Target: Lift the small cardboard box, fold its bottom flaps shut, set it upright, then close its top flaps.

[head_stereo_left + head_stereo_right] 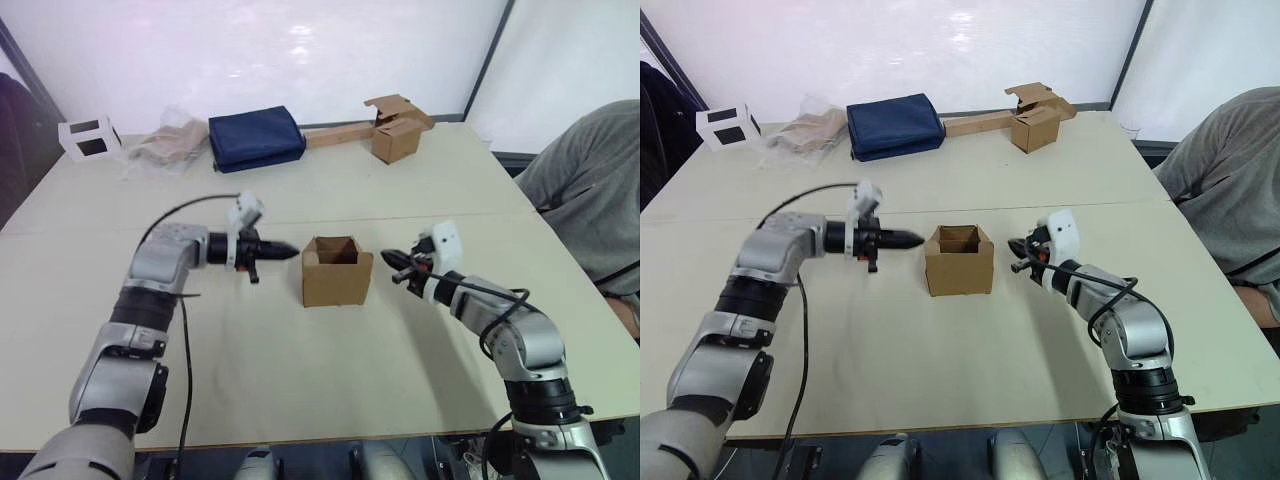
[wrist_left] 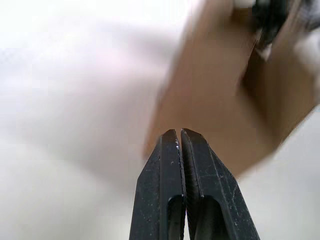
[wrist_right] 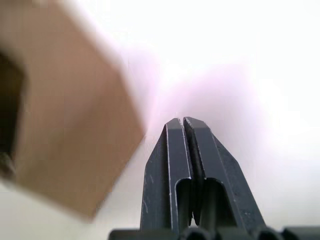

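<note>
The small cardboard box [image 1: 337, 270] stands upright near the middle of the pale table [image 1: 300, 390], its top open so the dark inside shows. The top flaps [image 1: 335, 249] look folded down inside or standing low along the rim; which, I cannot tell. The bottom flaps are hidden against the table.

It is plain corrugated card and looks empty, so it is probably very light, stiff along the walls and weak at the creases. It would likely slide under a one-sided push, so pressing the left and right walls from both sides at once seems the safest hold.

The left hand [image 1: 285, 250] hovers just left of the box, fingers pressed together and pointing at its upper wall. The right hand [image 1: 397, 265] sits just right of it, fingers also pressed together. Neither touches the card.

The head views give the whole layout: at the far edge lie a navy pouch [image 1: 256, 138], a second brown box [image 1: 397, 137] with a long strip, crumpled wrapping [image 1: 165, 146] and a white cube [image 1: 89, 138], with a person's grey sleeve [image 1: 590, 190] at the right. The wrist views instead show each pair of fingers closed tight, with a blurred box wall beyond.
</note>
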### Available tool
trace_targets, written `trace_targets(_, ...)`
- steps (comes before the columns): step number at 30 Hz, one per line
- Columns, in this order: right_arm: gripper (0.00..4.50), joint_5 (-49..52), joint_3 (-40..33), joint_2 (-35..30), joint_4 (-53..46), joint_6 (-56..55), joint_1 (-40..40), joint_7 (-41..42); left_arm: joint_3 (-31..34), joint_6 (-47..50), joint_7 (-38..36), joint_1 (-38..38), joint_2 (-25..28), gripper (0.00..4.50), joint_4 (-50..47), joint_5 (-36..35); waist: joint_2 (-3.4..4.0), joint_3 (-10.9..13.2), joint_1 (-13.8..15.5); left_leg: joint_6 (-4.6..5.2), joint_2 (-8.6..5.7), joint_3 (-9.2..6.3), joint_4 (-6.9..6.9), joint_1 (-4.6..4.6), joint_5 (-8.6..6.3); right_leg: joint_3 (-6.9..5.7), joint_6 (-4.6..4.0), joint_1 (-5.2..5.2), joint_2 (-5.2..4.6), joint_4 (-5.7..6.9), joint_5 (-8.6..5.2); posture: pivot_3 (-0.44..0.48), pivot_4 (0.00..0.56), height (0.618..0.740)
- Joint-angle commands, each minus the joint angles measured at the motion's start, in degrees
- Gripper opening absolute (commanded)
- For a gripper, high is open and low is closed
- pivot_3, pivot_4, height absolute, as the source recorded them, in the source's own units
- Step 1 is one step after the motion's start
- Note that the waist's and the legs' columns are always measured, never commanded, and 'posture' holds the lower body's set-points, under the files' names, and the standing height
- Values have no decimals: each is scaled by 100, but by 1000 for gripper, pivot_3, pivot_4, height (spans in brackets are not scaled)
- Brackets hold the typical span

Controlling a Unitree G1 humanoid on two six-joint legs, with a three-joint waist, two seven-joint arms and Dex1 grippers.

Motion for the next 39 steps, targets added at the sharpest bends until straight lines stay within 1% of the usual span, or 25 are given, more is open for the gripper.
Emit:
trace_targets(1, 0, 334, -177, 117, -200, -163, -130, 240, 255, 428, 31, -151, -76, 94, -409, -488, 1, -1, -8, 0, 0, 0, -1, 0, 0, 0, 0, 0, 0, 0, 0, 0, 150, 740)
trace_targets(4, 0, 380, -145, 112, -203, -135, -148, 331, 179, 534, 72, -140, -66, 94, -512, -541, 2, -1, -13, 0, 0, 0, 0, 2, 0, 1, 0, 0, 0, 4, 0, 0, 150, 740)
trace_targets(8, 0, 341, 206, 153, 76, -295, -270, 824, -261, 158, -11, 67, -47, 94, -496, -193, 2, -1, -13, 0, 0, 0, 0, 3, 0, 1, 0, 0, 1, 5, 0, 0, 150, 740)
trace_targets(16, 0, 196, 574, 101, 550, -562, -491, 1455, -478, -82, -21, 245, 81, 94, -363, 11, 2, -1, -9, -1, 0, 1, 0, 4, 0, 1, 0, -1, 2, 5, 0, 0, 150, 740)
trace_targets(23, 0, -464, 1209, -220, 885, -834, -607, 1900, -768, -461, 94, 416, -73, 94, -331, 316, 3, -3, -5, -1, 0, 0, 1, 4, 1, 0, 0, 0, 1, 4, 0, 0, 150, 740)
trace_targets(31, 0, -590, 1167, -187, 1049, -844, -789, 1992, -849, -557, 131, 403, -115, 94, -330, 420, 1, -5, 1, -1, -1, -1, 4, 9, 1, 0, 0, 8, 0, 5, 0, 0, 150, 740)
trace_targets(34, 0, -485, 1024, -159, 965, -791, -811, 1967, -771, -494, 138, 355, -123, 94, -362, 331, 1, -5, 2, -1, -1, -1, 5, 9, 1, 0, 0, 9, -1, 5, 0, 0, 150, 740)
trace_targets(37, 0, -202, 743, -110, 714, -553, -896, 1848, -568, -295, 156, 276, -82, 94, -471, 127, 1, -4, 2, -1, -1, -1, 5, 9, 1, -1, 0, 9, -1, 5, 0, 0, 150, 740)
trace_targets(39, 0, 132, 394, -93, 351, -273, -984, 1669, -308, 15, 141, 242, 32, 94, -696, -161, 2, -3, -3, -1, -1, -1, 5, 8, 1, 0, 0, 6, -1, 6, 0, 0, 150, 740)
